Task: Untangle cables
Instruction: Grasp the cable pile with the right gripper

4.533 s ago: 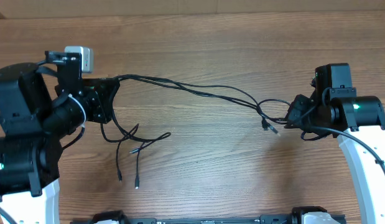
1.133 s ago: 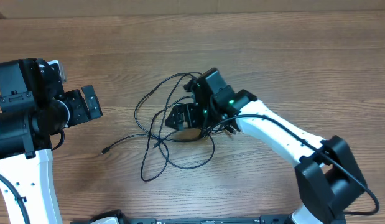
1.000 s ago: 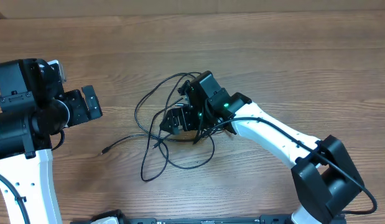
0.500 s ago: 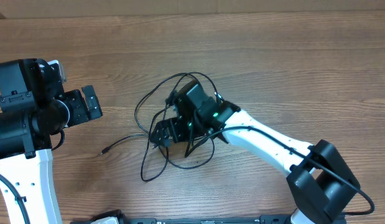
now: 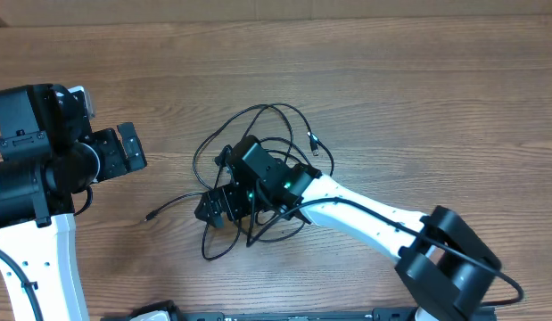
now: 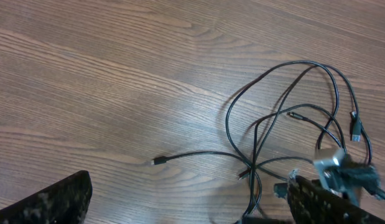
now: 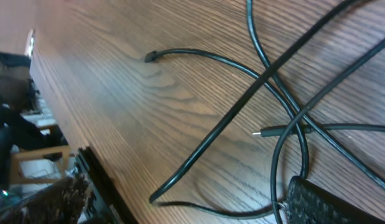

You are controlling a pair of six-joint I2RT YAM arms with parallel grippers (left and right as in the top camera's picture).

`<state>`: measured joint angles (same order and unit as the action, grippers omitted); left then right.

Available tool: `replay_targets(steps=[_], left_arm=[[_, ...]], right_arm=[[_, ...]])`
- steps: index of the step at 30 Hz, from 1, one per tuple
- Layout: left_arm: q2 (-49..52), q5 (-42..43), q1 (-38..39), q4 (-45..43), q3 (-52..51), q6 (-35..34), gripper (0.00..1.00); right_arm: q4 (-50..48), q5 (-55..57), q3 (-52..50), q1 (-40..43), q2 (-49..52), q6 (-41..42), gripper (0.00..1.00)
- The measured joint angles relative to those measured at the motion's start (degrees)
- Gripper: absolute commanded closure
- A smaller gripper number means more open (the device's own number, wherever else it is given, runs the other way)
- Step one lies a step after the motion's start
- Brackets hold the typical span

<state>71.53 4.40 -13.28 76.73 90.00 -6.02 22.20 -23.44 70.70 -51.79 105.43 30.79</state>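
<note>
Cables (image 7: 265, 77) lie looped beneath right tool (image 5: 215, 207) — seemingly open — left tool (image 5: 124, 150) open, apart.

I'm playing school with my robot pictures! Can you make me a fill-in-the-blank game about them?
1. The thin tangled cables are the color ____.
2. The gripper over the tangle belongs to the robot's ____ arm.
3. The left gripper sits away from the cables with its fingers ____.
4. The table is made of ____.

Missing words: black; right; open; wood.
</note>
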Motion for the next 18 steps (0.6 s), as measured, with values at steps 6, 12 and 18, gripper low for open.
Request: replay_targets(steps=[6, 12, 18], left_arm=[[0.0, 0.0, 0.0, 0.0, 0.0, 0.0, 0.0], [0.0, 0.0, 0.0, 0.0, 0.0, 0.0, 0.0], [0.0, 0.0, 0.0, 0.0, 0.0, 0.0, 0.0]], right_arm=[[-2.34, -0.2, 0.0, 0.0, 4.66, 7.23, 0.0], [-5.03, -0.7, 0.0, -0.33, 6.29, 9.05, 0.05], [-8.46, -0.79, 0.0, -2.51, 6.91, 9.75, 0.22]])
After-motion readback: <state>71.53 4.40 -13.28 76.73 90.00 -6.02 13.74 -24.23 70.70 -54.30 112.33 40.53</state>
